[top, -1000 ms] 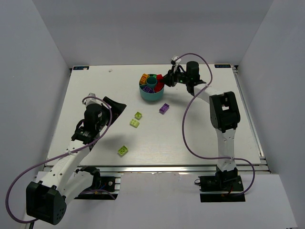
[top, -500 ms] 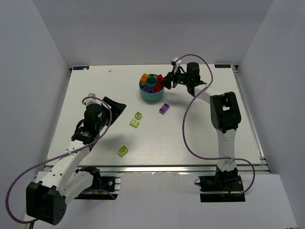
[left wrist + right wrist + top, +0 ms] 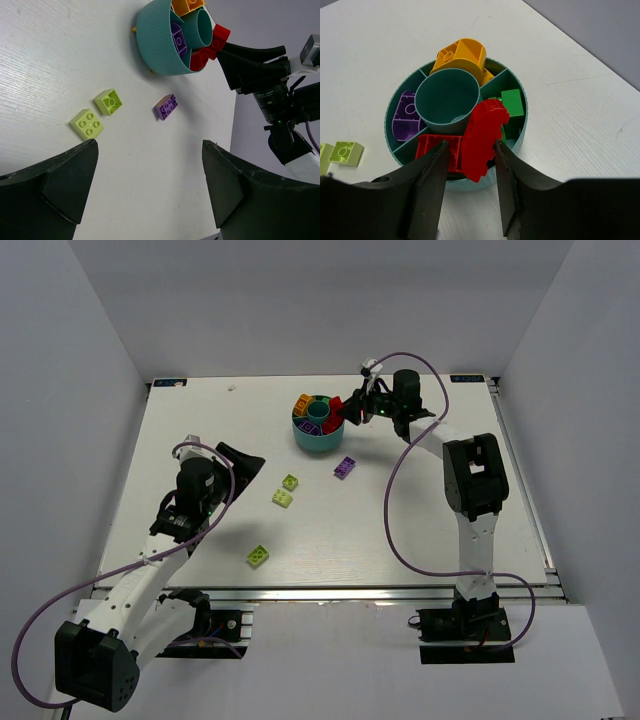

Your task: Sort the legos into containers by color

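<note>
The teal bowl (image 3: pixel 318 437) stands at the back centre; its wall shows in the left wrist view (image 3: pixel 155 40) and its rim in the right wrist view (image 3: pixel 520 145). Its wedges hold an orange brick (image 3: pixel 460 55), a purple brick (image 3: pixel 405 120), a dark green brick (image 3: pixel 512 102) and a flat red brick (image 3: pixel 437 147). A curved red brick (image 3: pixel 482 137) stands tilted against the central cup, over the rim. My right gripper (image 3: pixel 469 144) straddles it, open, with a gap on its left side. My left gripper (image 3: pixel 150 185) is open and empty above the table.
On the table lie a purple brick (image 3: pixel 345 467), two lime bricks side by side (image 3: pixel 290 481) (image 3: pixel 283 498) and a third lime brick (image 3: pixel 259 555) nearer the front. The right arm's cable loops over the table's right half.
My right gripper has drawn back slightly from the bowl and the curved red brick now stands up at the rim. The left arm has not moved.
</note>
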